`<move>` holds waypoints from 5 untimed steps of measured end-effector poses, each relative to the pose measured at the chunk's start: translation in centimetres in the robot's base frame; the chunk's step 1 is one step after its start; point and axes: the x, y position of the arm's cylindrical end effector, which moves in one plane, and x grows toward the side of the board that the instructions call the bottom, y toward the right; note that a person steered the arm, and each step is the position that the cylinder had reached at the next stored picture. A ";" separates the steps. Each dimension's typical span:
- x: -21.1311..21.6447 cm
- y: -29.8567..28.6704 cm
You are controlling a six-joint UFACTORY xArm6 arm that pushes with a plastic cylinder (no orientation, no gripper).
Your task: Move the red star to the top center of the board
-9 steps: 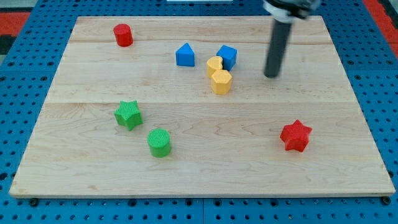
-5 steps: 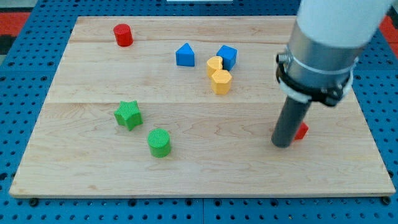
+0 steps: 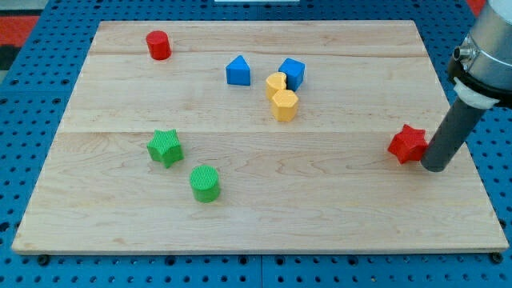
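The red star (image 3: pixel 407 144) lies on the wooden board (image 3: pixel 256 208) near its right edge, about mid-height. My tip (image 3: pixel 436 167) stands just to the star's right and slightly below, touching or almost touching it. The dark rod rises from there toward the view's upper right, where the arm's grey and white body shows.
A red cylinder (image 3: pixel 158 45) sits at the top left. A blue block (image 3: pixel 238 70), a blue cube (image 3: pixel 292 73) and two yellow blocks (image 3: pixel 282 98) cluster at the top centre. A green star (image 3: pixel 165 147) and a green cylinder (image 3: pixel 205 183) lie at the lower left.
My tip swept down from the upper right of the board, passed the red star and now stands on its right. The star has shifted up and to the right.
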 end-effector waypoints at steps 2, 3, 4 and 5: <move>-6.3 -4.9; -4.4 -9.1; -3.9 -12.4; -4.1 -13.8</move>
